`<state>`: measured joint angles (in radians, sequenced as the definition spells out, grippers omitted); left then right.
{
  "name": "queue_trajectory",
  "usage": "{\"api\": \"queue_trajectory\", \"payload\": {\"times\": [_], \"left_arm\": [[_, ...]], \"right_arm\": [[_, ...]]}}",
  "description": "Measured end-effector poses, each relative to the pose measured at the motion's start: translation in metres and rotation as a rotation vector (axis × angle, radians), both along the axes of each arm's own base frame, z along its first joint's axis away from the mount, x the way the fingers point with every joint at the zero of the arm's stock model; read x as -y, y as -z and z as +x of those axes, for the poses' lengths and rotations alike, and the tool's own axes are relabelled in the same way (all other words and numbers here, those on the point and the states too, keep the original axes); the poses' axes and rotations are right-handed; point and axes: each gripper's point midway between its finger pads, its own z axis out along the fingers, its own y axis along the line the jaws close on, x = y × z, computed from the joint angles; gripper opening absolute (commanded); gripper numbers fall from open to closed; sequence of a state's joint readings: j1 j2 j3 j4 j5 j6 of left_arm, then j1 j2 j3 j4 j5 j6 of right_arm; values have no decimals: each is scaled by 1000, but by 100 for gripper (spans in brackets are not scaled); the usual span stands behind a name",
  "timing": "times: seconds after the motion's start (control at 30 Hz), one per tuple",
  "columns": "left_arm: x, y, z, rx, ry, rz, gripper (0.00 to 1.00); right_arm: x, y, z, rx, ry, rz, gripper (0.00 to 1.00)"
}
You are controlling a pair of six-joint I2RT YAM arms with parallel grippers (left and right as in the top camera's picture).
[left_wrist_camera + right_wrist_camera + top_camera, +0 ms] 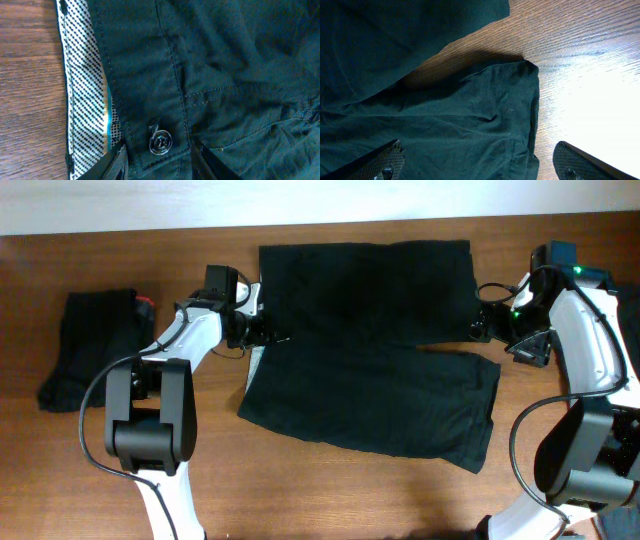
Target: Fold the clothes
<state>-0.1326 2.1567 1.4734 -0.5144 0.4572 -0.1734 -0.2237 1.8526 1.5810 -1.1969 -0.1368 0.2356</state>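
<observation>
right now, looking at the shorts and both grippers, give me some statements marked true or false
1. The shorts lie spread out on the table. True.
2. The right gripper is shut on a leg hem. False: it is open above the hem.
3. A second dark garment with a red tag lies to the left, apart from the shorts. True.
4. The waistband button sits by the right gripper. False: it sits at the left gripper.

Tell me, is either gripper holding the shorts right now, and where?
Right gripper: open over a leg hem, holding nothing. Left gripper: jaws straddle the waistband of the shorts at the button; whether they pinch it cannot be told.
</observation>
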Motion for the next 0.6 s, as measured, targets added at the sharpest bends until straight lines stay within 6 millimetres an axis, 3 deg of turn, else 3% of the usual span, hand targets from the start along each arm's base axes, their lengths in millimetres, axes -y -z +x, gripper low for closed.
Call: {"api": "queue_trajectory", "payload": {"times": [0.3,0.6], "left_arm": [[-1,6,-1,-14,0,-3,2],[-2,1,-2,-29,1,-89,0]], "right_arm": [[0,0,0,0,0,0,99],[0,0,0,0,0,0,99]]}}
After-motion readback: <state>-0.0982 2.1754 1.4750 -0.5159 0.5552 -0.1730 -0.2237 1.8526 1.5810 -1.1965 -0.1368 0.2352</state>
